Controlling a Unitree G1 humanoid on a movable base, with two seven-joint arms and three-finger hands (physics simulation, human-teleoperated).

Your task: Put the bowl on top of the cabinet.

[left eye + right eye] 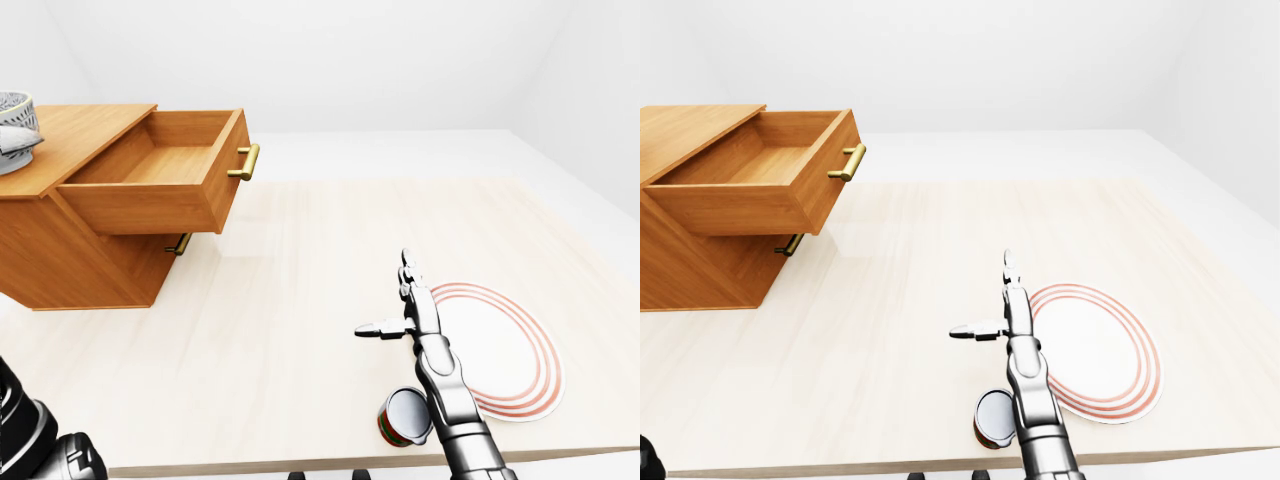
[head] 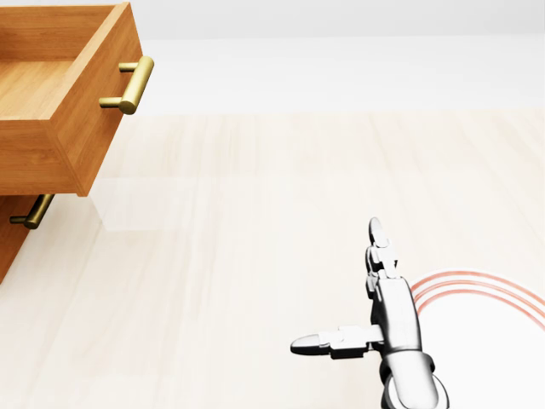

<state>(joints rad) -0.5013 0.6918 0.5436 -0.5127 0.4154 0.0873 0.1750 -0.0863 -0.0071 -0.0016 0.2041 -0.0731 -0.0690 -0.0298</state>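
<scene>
Grey patterned bowl [image 1: 14,135] on the wooden cabinet [image 1: 60,140] top, 9 o'clock edge, left-eye view only; silver right hand [image 1: 405,310] empty, fingers spread; left hand's fingertip seen at the bowl.

The pale wooden tabletop [image 1: 300,260] carries a wooden cabinet [image 1: 70,260], a red-ringed plate [image 1: 500,350] and a can [image 1: 403,418].

The cabinet [image 1: 70,240] is warm matt wood with brassy metal handles [image 1: 245,162], the bench [image 1: 300,260] pale smooth wood, the right robot hand [image 1: 405,300] glossy grey metal.
</scene>
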